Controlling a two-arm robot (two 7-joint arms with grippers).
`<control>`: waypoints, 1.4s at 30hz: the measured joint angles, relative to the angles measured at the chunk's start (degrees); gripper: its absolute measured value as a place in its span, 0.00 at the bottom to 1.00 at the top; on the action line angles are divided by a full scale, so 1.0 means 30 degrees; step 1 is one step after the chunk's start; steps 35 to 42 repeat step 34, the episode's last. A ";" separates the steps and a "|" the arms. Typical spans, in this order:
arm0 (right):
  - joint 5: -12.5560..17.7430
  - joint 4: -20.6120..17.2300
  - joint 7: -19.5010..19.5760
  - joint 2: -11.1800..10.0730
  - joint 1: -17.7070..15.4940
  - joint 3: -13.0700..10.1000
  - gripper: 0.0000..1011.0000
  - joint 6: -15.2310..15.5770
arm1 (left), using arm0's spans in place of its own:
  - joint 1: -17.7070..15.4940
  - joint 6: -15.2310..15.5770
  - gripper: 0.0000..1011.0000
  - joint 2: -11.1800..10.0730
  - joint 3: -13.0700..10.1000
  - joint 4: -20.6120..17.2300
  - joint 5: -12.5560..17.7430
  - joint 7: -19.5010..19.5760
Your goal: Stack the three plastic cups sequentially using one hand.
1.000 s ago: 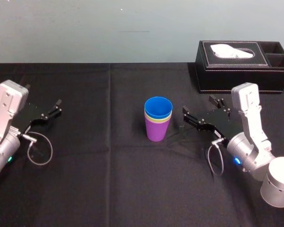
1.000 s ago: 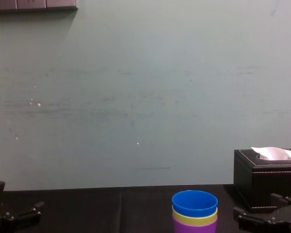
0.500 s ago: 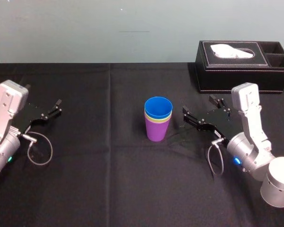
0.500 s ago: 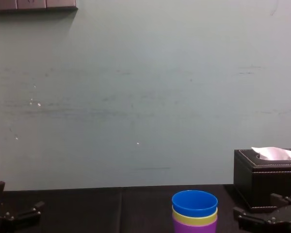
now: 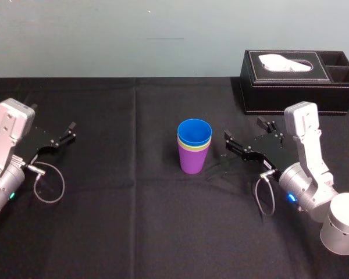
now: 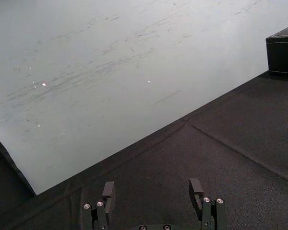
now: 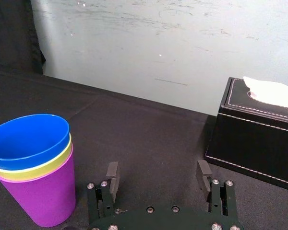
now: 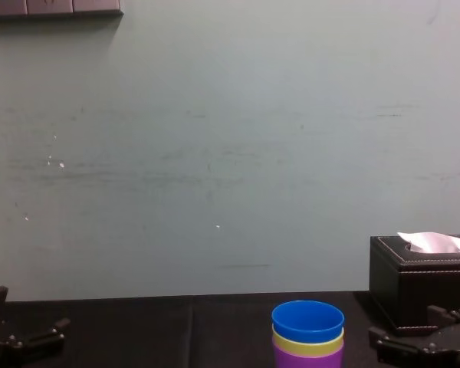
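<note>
Cup stack (image 5: 194,145), R gripper (image 5: 242,128) beside it: no change, jaws apart.

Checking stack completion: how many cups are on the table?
3, nested in one upright stack on the black tablecloth: purple cup at the bottom, yellow-green cup inside it, blue cup on top. Three rims show; no sign of a hidden fourth.

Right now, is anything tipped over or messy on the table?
Nothing stands out. The blue cup sits straight in the yellow-green cup, which sits in the purple cup, all upright. The right gripper is open beside the stack, touching nothing; the left gripper is open, far to the left. The tissue box looks tidy.
</note>
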State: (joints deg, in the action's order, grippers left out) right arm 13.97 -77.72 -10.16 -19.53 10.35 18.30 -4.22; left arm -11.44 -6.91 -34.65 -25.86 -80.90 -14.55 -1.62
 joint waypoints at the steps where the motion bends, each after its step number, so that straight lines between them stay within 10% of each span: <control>1: 0.0000 -0.0001 0.0000 0.0000 0.0000 0.0001 0.99 -0.0002 | 0.0001 0.0000 1.00 0.0000 0.0001 0.0000 0.0000 0.0000; 42: 0.0000 0.0000 0.0000 -0.0001 0.0000 0.0000 0.99 -0.0001 | 0.0001 0.0000 1.00 0.0000 0.0000 0.0000 0.0000 0.0000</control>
